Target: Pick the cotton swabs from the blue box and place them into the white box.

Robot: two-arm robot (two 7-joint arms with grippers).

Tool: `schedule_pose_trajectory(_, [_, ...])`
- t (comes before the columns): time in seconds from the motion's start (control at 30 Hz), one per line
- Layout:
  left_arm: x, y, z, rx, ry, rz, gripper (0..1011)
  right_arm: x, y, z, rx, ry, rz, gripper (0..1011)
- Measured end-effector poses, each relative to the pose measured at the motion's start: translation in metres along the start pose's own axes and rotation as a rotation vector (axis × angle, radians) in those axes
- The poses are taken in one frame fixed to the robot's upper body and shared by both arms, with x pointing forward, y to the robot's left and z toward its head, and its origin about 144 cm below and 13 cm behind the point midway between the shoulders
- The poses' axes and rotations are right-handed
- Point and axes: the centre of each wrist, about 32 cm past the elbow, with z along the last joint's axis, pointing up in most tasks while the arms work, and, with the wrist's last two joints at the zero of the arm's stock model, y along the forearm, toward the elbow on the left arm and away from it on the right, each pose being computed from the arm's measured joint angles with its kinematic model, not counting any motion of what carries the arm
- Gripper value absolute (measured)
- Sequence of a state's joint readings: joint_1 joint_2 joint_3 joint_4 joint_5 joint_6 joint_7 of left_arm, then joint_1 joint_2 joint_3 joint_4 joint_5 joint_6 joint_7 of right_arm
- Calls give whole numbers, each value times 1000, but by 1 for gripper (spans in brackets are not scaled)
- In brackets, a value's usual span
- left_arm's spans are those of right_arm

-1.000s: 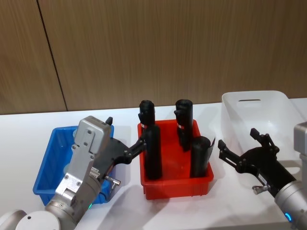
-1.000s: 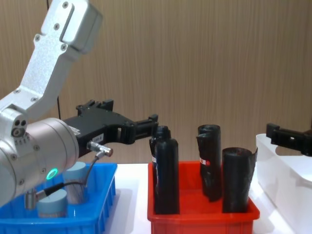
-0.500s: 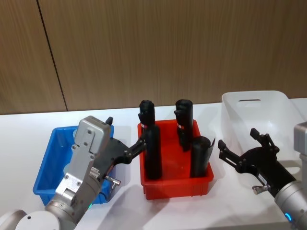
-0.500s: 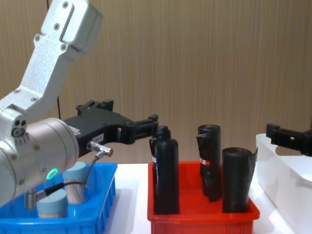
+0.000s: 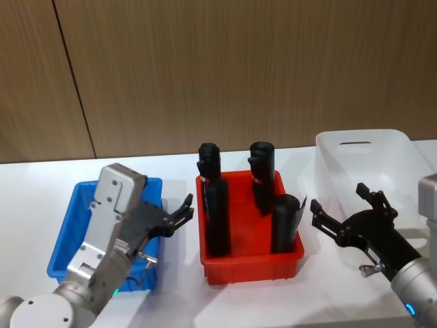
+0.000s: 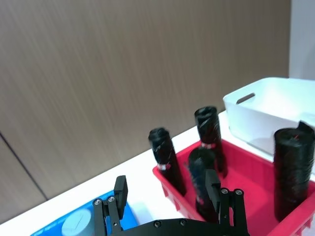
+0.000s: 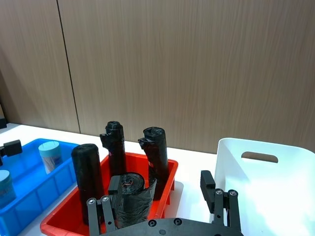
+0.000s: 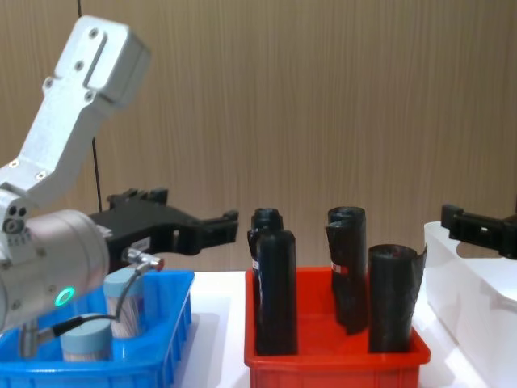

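Two cotton swabs jars (image 8: 128, 303) (image 8: 85, 346) with light blue lids stand in the blue box (image 8: 166, 356) at the left. In the right wrist view the same cotton swabs (image 7: 49, 155) stand in the blue box (image 7: 29, 196). My left gripper (image 5: 179, 210) hovers open and empty over the blue box's (image 5: 63, 239) right edge, pointing toward the red bin; the arm hides the jars in the head view. My right gripper (image 5: 338, 198) stays open and empty in front of the white box (image 5: 362, 134), at the right of the table.
A red bin (image 5: 252, 263) sits between the two boxes with several tall black rolls (image 5: 217, 219) standing in it. A wood-panel wall runs behind the white table. The red bin's rolls rise well above its rim.
My left gripper has pulled back to the left, from the red bin's left edge to over the blue box's right side. The right arm has not moved.
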State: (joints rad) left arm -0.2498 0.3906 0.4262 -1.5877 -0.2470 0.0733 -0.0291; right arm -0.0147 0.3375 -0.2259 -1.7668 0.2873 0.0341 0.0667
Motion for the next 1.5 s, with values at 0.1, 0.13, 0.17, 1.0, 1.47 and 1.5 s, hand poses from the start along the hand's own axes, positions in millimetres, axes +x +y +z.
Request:
schedule_pose_trajectory(0.1, [5,1,-2,27,15,17,1004,0,0,0,0,0,0,1001])
schedule_pose_trajectory(0.13, [6,1,-3,35,22,22,1004,0,0,0,0,0,0,1001])
schedule_pose_trajectory(0.17, [8,1,-3,40,24,28,1004,0,0,0,0,0,0,1001])
schedule_pose_trajectory(1.0, [35,19,-26,285,191,208,1004,0,0,0,0,0,0,1001])
schedule_pose_trajectory(1.47, [47,21,-42,346,254,233,1004,0,0,0,0,0,0,1001])
schedule_pose_trajectory(1.5, [47,20,-42,347,257,232,1004,0,0,0,0,0,0,1001])
